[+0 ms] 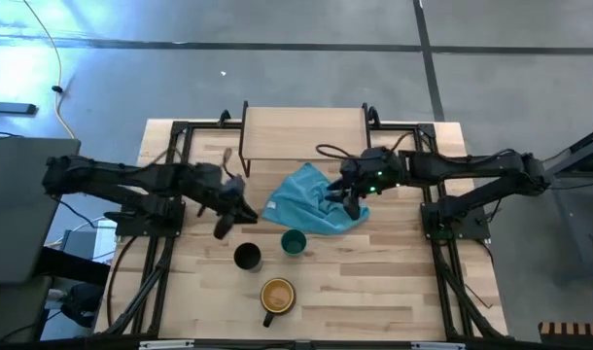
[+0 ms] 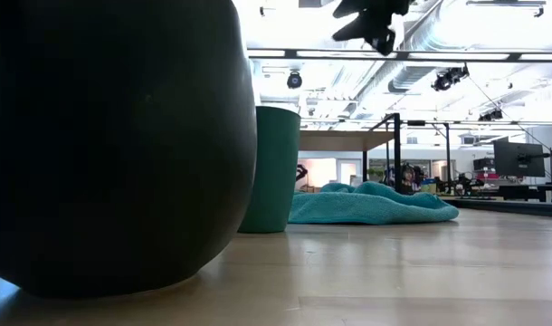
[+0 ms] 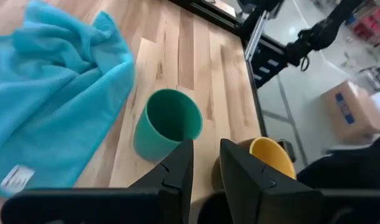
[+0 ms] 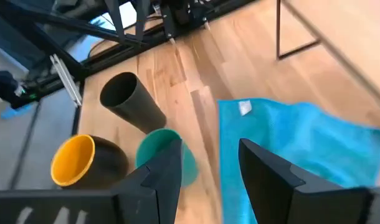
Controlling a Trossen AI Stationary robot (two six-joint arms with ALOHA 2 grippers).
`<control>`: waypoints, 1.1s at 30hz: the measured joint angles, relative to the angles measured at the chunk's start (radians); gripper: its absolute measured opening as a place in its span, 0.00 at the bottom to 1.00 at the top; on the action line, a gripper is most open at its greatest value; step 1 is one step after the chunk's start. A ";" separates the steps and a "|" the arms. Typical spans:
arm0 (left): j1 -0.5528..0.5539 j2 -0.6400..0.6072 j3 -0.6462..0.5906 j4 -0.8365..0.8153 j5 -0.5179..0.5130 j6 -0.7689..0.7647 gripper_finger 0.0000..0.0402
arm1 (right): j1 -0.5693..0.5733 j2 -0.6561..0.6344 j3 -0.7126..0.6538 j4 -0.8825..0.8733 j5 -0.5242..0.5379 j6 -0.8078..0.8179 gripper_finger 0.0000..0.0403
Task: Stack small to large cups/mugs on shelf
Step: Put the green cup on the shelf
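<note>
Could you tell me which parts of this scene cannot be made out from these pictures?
- Low view: the dark mug fills the left side and hides the black cup completely.
- High view: the table under the teal cloth is covered.
- Left wrist view: the left tool blocks most of the mug and black cup.
- Low view: the shelf is partly hidden behind the teal cup.

wooden table (image 1: 394,292) with shelf (image 1: 304,131), blue cloth (image 1: 311,202), three cups (image 1: 294,242)

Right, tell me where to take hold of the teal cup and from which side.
Grip the teal cup by its rim, one finger inside and one outside, coming straight down. It stands upright with its mouth open and has no handle. The blue cloth lies close behind it and the black cup beside it, so a sideways approach looks cramped.
</note>
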 joint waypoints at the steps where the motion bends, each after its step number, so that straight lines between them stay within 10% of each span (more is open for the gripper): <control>1: -0.016 0.016 0.002 0.008 -0.021 0.007 0.17 | 0.000 -0.012 0.002 -0.012 0.010 -0.019 0.37; 15: -0.141 0.116 0.097 0.017 -0.359 0.094 0.17 | 0.001 -0.301 0.004 -0.285 0.319 -0.069 0.37; 33: -0.149 0.393 0.266 -0.081 -0.332 0.100 0.17 | 0.001 -0.392 0.003 -0.387 0.352 -0.074 0.37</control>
